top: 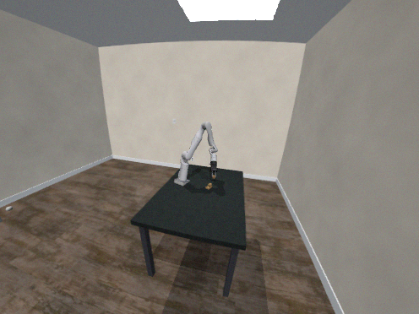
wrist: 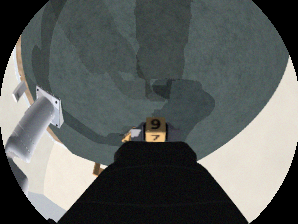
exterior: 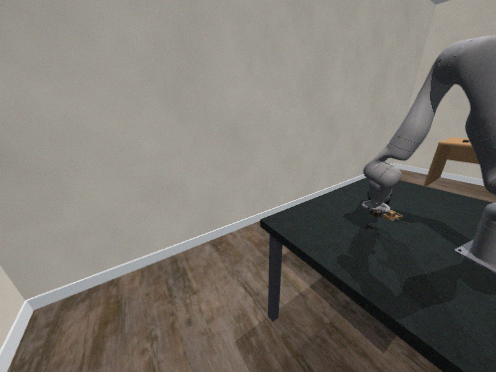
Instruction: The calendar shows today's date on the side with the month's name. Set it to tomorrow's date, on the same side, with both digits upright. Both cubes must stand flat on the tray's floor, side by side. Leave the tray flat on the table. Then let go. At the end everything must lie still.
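Note:
My gripper (top: pixel 214 174) (exterior: pixel 378 209) (wrist: pixel 155 128) is shut on a wooden date cube (wrist: pixel 154 131) (top: pixel 214 176) and holds it a little above the dark table (top: pixel 190 219) (exterior: pixel 400 285) (wrist: pixel 100 63). In the wrist view the cube shows a 9 on one face and a 7 on the face below it. The small wooden calendar tray (top: pixel 209 186) (exterior: pixel 394 218) lies on the table beside and below the gripper. A bit of it (wrist: pixel 129 136) peeks out left of the cube in the wrist view. The second cube and the month's name are too small to make out.
The arm's base (top: pixel 182 176) (exterior: pixel 482 245) stands on the table's back left part. A wooden stool (exterior: pixel 452 150) stands on the floor beyond the table. The table's edges are near on the right and back.

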Tool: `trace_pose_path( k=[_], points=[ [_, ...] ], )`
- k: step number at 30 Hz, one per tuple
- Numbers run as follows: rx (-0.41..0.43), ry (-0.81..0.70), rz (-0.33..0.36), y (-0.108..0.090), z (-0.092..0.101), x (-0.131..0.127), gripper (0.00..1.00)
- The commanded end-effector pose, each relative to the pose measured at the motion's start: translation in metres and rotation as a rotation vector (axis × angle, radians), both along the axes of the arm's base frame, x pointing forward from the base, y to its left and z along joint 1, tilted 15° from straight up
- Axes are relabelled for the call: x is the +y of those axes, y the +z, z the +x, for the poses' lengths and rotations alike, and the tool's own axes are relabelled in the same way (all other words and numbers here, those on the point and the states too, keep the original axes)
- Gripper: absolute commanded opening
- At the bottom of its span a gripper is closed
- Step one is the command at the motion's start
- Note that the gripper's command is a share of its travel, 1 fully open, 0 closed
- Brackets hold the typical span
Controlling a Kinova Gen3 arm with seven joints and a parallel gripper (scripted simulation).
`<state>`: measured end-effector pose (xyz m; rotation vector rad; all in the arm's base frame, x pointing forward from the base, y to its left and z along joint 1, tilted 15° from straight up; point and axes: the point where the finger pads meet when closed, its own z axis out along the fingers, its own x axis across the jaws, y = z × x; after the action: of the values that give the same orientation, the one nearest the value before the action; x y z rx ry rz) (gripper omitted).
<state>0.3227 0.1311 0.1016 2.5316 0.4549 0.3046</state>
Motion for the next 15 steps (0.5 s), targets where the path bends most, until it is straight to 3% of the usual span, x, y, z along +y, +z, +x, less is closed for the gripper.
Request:
trace_pose_path(
  k=[1, 15],
  points=[
    [-0.014, -0.003, 0.021, 0.0128, 0.0028, 0.0016, 0.57],
    [-0.014, -0.003, 0.021, 0.0206, 0.0024, -0.0004, 0.57]
  ],
)
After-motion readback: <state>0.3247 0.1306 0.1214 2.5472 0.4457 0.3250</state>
